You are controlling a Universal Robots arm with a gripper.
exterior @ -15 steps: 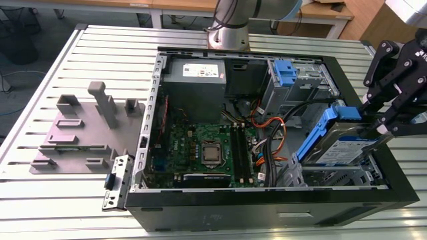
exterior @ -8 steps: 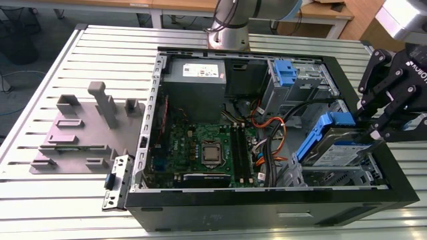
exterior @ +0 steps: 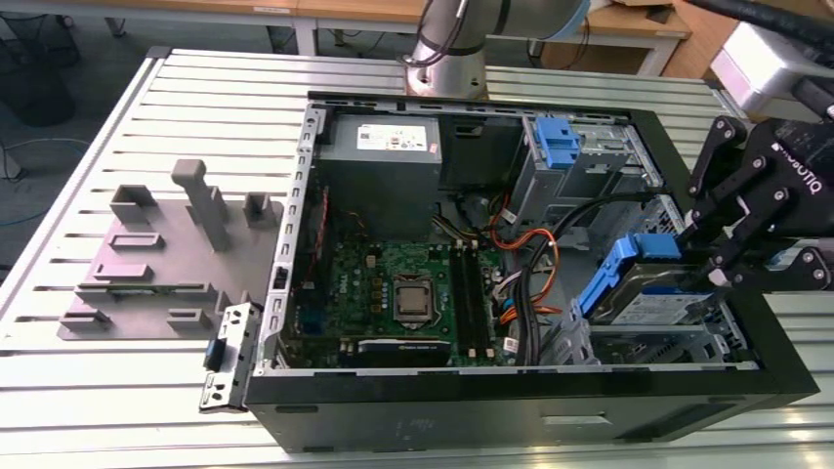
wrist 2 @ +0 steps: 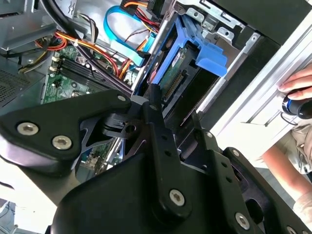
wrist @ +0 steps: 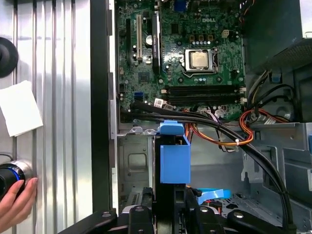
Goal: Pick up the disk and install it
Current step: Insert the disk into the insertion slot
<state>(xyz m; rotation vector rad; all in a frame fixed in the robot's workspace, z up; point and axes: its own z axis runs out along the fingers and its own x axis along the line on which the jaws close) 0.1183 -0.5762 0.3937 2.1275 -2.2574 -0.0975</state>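
Hand (exterior: pixel 705 270) gripping disk (exterior: pixel 647 303) | tilted @ drive bay (exterior: pixel 667 344) | lbl illegible

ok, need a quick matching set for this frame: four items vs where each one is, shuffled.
Items:
1. disk
2. CPU
3. grey fixture plate
4. hand

Places:
A. on the table, to the exterior view's left of the case
B. on the motherboard
C. on a dark knob
D. in the gripper, tilted at the drive bay

Pairs: 1-D, 2-B, 3-A, 4-C
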